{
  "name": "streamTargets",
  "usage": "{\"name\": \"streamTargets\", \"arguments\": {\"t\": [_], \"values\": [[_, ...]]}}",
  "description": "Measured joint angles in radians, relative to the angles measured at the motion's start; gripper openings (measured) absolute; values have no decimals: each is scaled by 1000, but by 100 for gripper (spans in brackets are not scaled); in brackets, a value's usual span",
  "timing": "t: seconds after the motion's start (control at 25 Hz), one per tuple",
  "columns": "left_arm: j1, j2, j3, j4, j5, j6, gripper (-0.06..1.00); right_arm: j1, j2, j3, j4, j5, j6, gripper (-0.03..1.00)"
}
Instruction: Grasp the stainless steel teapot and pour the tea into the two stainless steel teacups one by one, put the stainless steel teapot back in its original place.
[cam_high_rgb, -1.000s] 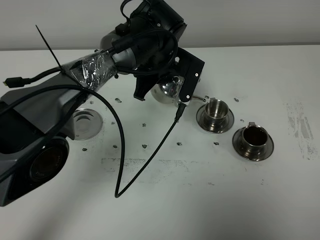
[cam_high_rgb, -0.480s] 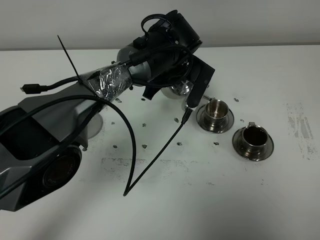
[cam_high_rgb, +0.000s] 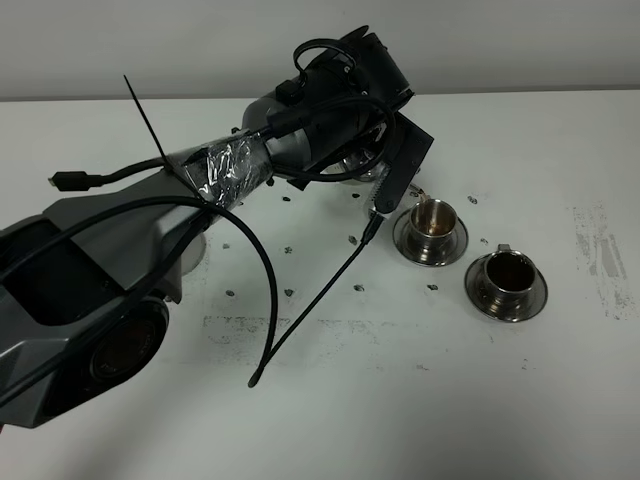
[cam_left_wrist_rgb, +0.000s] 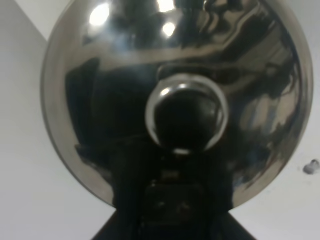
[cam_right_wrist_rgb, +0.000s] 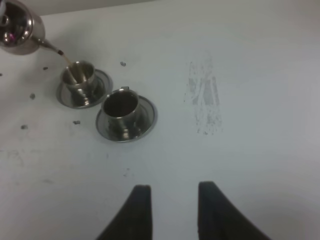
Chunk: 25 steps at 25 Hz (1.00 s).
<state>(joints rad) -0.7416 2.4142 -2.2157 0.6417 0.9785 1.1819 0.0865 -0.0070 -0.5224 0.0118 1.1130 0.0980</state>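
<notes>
My left gripper (cam_high_rgb: 398, 170) is shut on the stainless steel teapot (cam_high_rgb: 362, 168), which the wrist mostly hides in the high view. The teapot is held off the table and tilted. Its spout (cam_right_wrist_rgb: 50, 45) sends a thin stream of tea into the nearer-to-it teacup (cam_high_rgb: 432, 218) on its saucer. In the left wrist view the teapot's lid and knob (cam_left_wrist_rgb: 186, 118) fill the frame. The second teacup (cam_high_rgb: 508, 277) stands on its saucer to the right and holds dark tea. My right gripper (cam_right_wrist_rgb: 175, 202) is open and empty, well in front of the cups (cam_right_wrist_rgb: 121, 107).
A spare steel saucer (cam_high_rgb: 196, 246) lies at the left, partly under the left arm. A black cable (cam_high_rgb: 300, 320) hangs from that arm onto the table. Dark specks dot the white table around the cups. A scuffed patch (cam_high_rgb: 600, 255) marks the right side.
The left arm has swung right with the teapot and tipped it over the first cup. Tea now runs from the spout. The right gripper and cups have not moved.
</notes>
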Motion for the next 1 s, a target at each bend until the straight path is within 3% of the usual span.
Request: {"name": "streamTargets", "arguments": {"t": [1.0], "values": [[-59, 18, -5, 129, -25, -2, 19, 0, 0, 0, 0, 0, 0, 22]]}}
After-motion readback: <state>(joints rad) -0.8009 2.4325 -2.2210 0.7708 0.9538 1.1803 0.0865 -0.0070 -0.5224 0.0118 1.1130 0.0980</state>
